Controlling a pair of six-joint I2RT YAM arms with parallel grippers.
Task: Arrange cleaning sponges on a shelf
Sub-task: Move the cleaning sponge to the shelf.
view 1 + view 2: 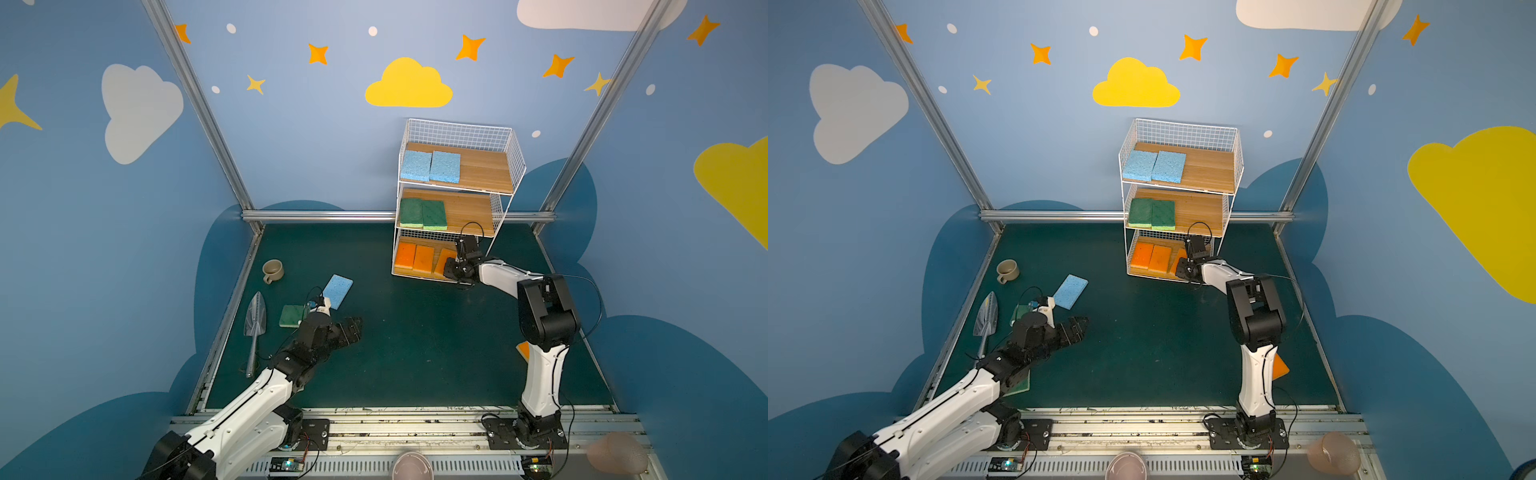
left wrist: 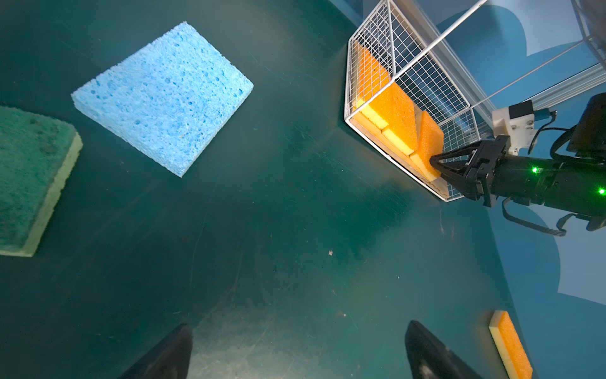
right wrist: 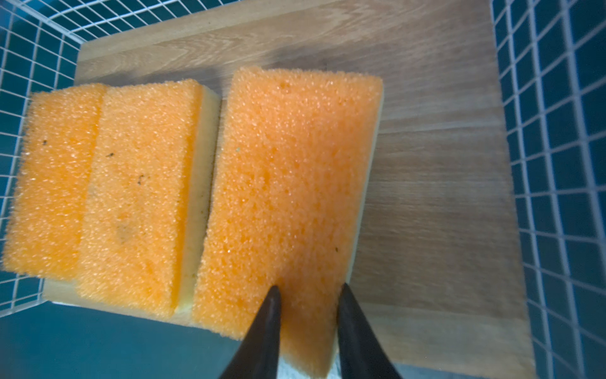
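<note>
We saw the right gripper (image 3: 308, 288) pinching the near end of an orange sponge (image 3: 288, 183). The sponge sat tilted on the bottom board (image 3: 442, 164) of the wire shelf (image 1: 457, 129), just beside two other orange sponges (image 3: 137, 197) lying flat. The left gripper (image 2: 299, 325) hung wide open and empty above the tabletop (image 2: 295, 229). A light blue sponge (image 2: 164, 98) and a green sponge (image 2: 29, 177) lay ahead of it, off to one side.

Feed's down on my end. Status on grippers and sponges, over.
Left gripper open, empty, above the mat. Right gripper at tilted orange sponge on the shelf, bottom board; grip unclear. Blue sponge, green sponge loose on mat. Nothing blocking.
</note>
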